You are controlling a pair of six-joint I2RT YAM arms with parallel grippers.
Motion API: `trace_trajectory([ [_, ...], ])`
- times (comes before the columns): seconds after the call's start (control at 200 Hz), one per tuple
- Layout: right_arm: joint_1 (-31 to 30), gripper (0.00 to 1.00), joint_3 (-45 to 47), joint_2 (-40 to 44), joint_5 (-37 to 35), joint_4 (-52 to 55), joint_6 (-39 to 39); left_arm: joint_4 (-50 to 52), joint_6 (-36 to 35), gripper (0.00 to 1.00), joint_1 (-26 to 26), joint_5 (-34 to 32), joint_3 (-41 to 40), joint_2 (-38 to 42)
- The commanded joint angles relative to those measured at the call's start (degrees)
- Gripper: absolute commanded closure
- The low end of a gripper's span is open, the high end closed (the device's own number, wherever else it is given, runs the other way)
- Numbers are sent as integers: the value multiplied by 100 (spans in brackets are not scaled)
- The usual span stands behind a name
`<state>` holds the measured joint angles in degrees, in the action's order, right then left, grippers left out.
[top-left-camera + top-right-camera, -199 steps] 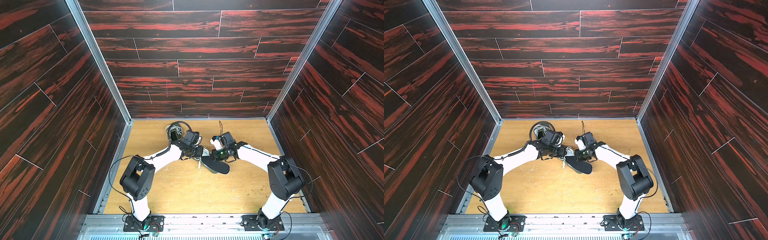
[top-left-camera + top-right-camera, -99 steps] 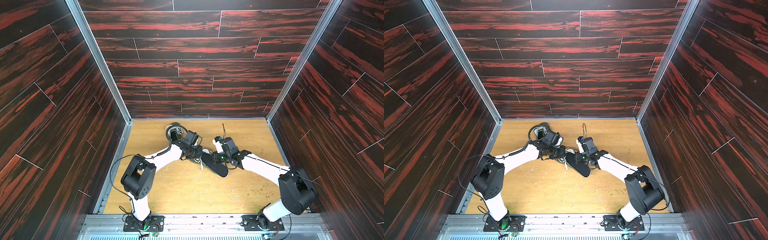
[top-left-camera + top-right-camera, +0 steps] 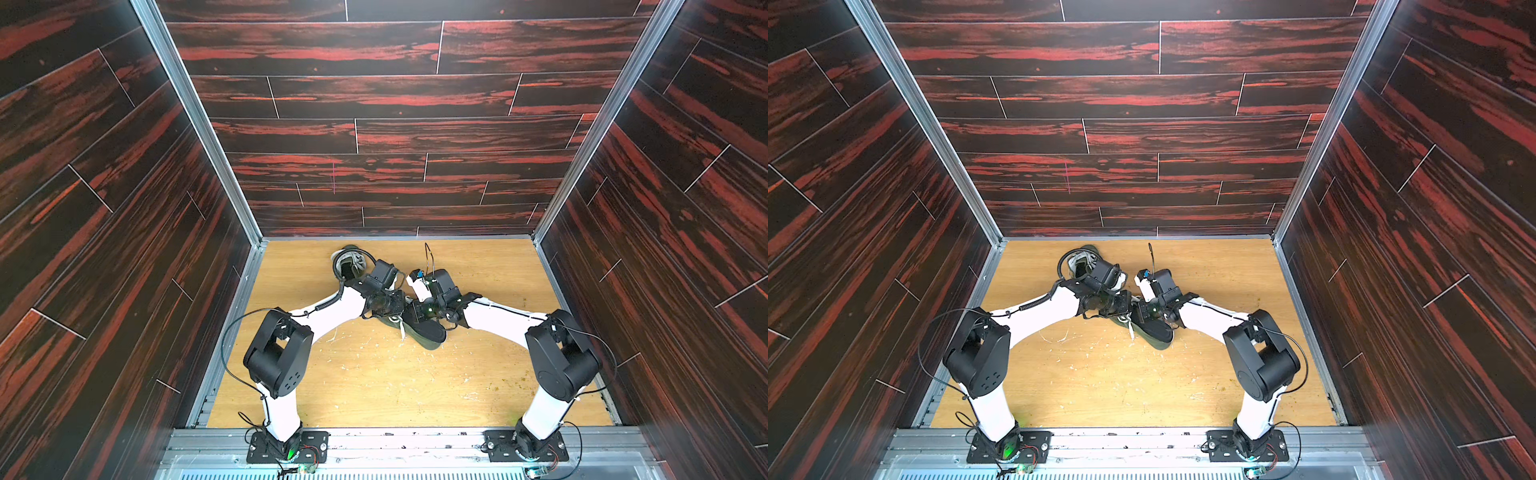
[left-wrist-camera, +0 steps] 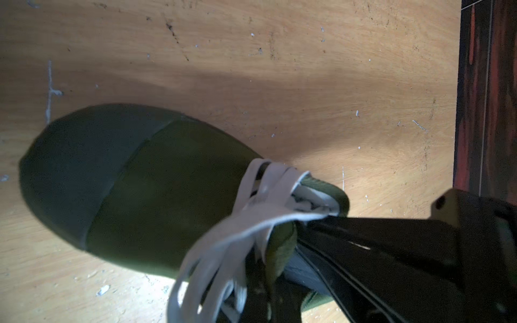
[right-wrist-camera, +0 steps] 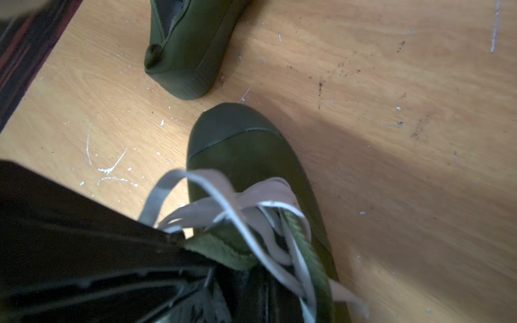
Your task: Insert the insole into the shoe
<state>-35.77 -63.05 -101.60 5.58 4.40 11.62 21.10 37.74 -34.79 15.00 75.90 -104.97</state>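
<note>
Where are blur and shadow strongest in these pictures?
Left wrist view: the laces smear, the shoe is dark, a bright patch lies on the table. Right wrist view: the laces are soft, a broad shadow crosses the table. Both top views: sharp, evenly lit.

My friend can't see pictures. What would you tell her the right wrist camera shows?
A dark green shoe with loose white laces sits on a scratched wooden table, and the black right gripper works the dark insole into its opening. The heel of a second green shoe lies beyond its toe.
</note>
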Motion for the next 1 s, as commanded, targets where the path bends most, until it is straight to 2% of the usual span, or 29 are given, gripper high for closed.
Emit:
trace_trajectory([
  [0.0, 46, 92, -322, -119, 132, -130, 254, -210, 29, 100, -45, 215, 159, 6],
  [0.05, 47, 91, -416, -183, 105, -50, 406, -220, 119, 100, -41, 160, 136, 19],
  [0.11, 44, 84, -430, -227, 100, 82, 495, -203, 243, 100, -31, 27, 119, 29],
  [0.296, 123, 51, -160, 180, 100, 694, 424, -211, 445, 100, -2, -343, 30, 82],
  [0.506, 348, 44, -253, 723, -35, 1832, 41, -95, 402, 100, 16, -650, 96, 30],
  [0.646, 567, 45, -131, 953, -206, 2521, -166, -141, 445, 100, 16, -708, 68, 44],
  [0.751, 758, 49, 216, 1153, -160, 2611, -212, -166, 425, 100, 19, -703, 61, 77],
  [0.947, 826, 76, 450, 1041, 381, 2198, -73, -158, 310, 100, -45, -656, 115, -5],
  [0.997, 826, 80, 451, 990, 496, 2063, 90, -114, 264, 100, -86, -724, 130, -24],
])
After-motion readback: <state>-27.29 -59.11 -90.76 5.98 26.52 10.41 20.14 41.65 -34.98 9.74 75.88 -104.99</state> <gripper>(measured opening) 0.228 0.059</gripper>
